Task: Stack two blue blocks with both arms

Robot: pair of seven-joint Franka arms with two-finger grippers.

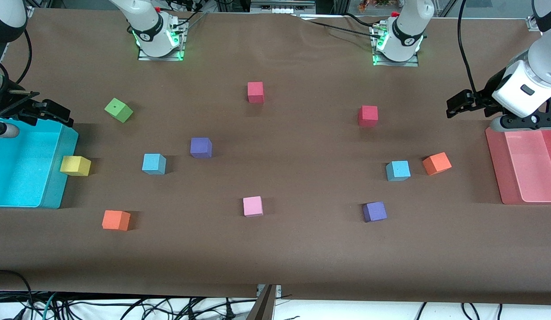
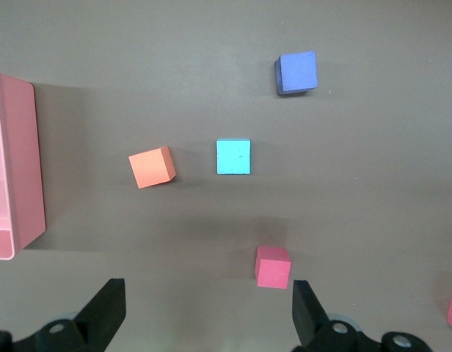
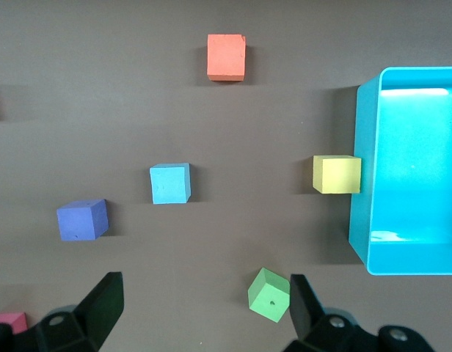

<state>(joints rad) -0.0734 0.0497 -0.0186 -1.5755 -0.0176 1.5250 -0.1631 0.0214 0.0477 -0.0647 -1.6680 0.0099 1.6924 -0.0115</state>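
Two sky-blue foam cubes sit on the brown bench, well apart. One blue cube lies toward the right arm's end, at about four o'clock from the green cube. The other blue cube lies just beside an orange cube.

Both look light, soft and slightly squashy, with matte, grippy faces, so a gentle pinch across two opposite flat sides at mid-height should hold.

The left gripper hangs by the pink tray and the right gripper over the cyan bin. Both have their jaws wide apart, holding nothing.
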